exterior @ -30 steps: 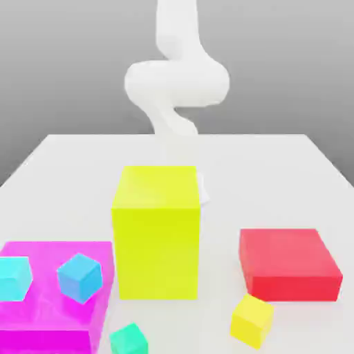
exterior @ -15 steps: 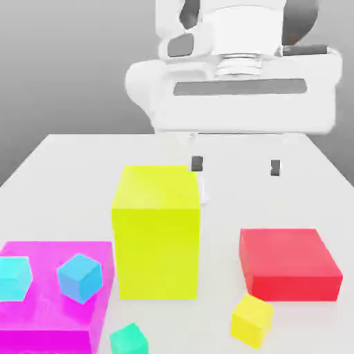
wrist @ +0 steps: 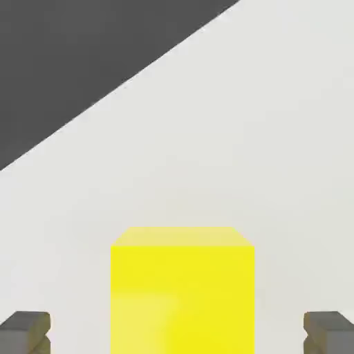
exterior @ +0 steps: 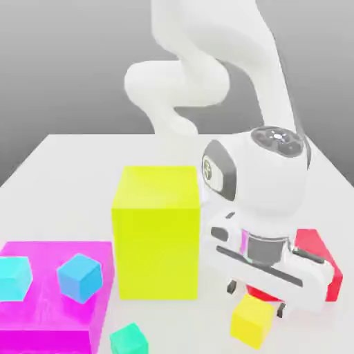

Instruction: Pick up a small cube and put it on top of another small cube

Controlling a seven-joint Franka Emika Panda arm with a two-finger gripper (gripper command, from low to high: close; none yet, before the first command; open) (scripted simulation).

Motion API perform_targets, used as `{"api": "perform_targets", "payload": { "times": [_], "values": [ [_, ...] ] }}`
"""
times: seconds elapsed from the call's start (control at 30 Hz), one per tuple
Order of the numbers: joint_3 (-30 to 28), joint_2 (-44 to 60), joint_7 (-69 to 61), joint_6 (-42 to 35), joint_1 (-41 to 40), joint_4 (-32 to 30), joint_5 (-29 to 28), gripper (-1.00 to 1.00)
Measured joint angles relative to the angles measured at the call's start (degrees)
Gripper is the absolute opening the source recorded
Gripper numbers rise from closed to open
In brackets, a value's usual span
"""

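Near the front edge of the white table (exterior: pixel 62 155), toward the exterior view's right, the small plain yellow cube (exterior: pixel 252 319) sits just in front of the flat red block (exterior: pixel 325 266). The white arm's two-finger gripper (exterior: pixel 255 302) hangs directly above it, fingers spread wide; the hand view shows a dark fingertip (wrist: pixel 25 330) on either side of the cube (wrist: pixel 182 290), well clear of its faces. This looks like the approach step before the grasp. Next, the gripper likely needs to descend straight, then close squarely on the cube.
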Motion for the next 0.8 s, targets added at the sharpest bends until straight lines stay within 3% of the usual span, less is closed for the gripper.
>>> {"api": "perform_targets", "payload": {
  "times": [0.03, 0.23, 0.47, 0.8],
  "values": [
    [-0.72, 1.18, 0.47, 0.93, 0.59, 0.23, -0.59, -1.0],
    [-0.95, 1.78, 0.81, 1.51, 0.76, 0.37, -1.06, -1.0],
    [3.36, -8.39, -6.09, -6.91, -3.21, -1.32, 4.48, -1.0],
    [-7.88, -16.18, -24.34, -20.22, -19.95, 4.52, 8.82, -1.0]
  ]
}}
